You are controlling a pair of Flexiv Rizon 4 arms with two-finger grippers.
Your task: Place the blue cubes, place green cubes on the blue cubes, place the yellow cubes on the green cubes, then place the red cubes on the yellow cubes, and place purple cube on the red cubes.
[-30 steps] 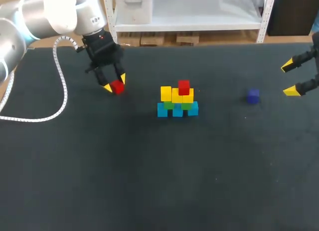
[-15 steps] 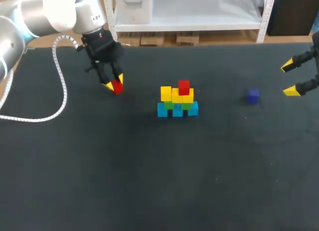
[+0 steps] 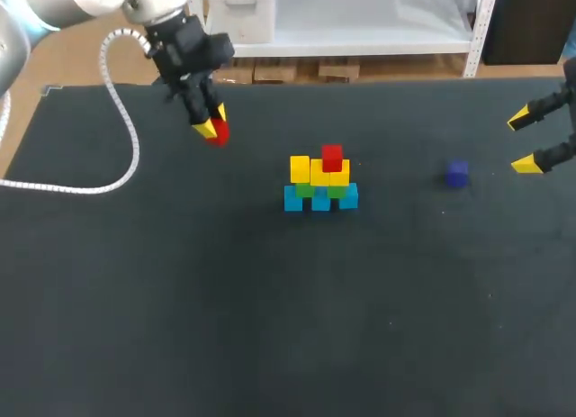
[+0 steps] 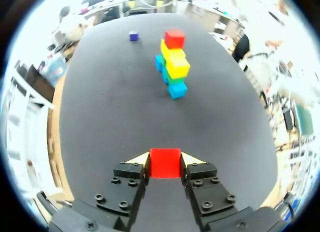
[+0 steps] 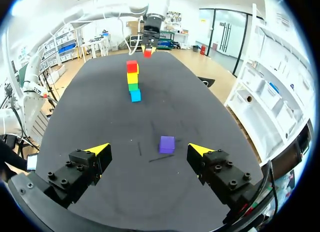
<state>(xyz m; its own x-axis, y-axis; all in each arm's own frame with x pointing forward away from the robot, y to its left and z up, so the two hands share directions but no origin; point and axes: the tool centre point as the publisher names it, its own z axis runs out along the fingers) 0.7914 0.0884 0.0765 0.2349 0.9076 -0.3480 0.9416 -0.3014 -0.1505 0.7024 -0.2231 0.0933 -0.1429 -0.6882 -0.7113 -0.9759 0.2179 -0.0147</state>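
Note:
My left gripper [image 3: 212,129] [image 4: 165,161] is shut on a red cube [image 3: 218,133] [image 4: 164,163], held in the air over the table's far left. The stack [image 3: 320,179] [image 4: 171,64] [image 5: 132,80] stands mid-table: blue cubes at the bottom, green cubes on them, yellow cubes above, one red cube [image 3: 332,156] [image 4: 174,39] on top. A purple cube [image 3: 457,173] [image 4: 133,36] [image 5: 167,144] lies alone on the right. My right gripper [image 3: 526,142] [image 5: 150,151] hangs open at the right edge, the purple cube ahead of it between its fingers' lines, untouched.
A white coiled cable [image 3: 115,147] trails from my left arm across the table's far left. The black table [image 3: 270,327] stretches wide in front of the stack.
My left gripper closed on the red cube, then lifted it off the table and carried it up and slightly away. The right arm has kept still.

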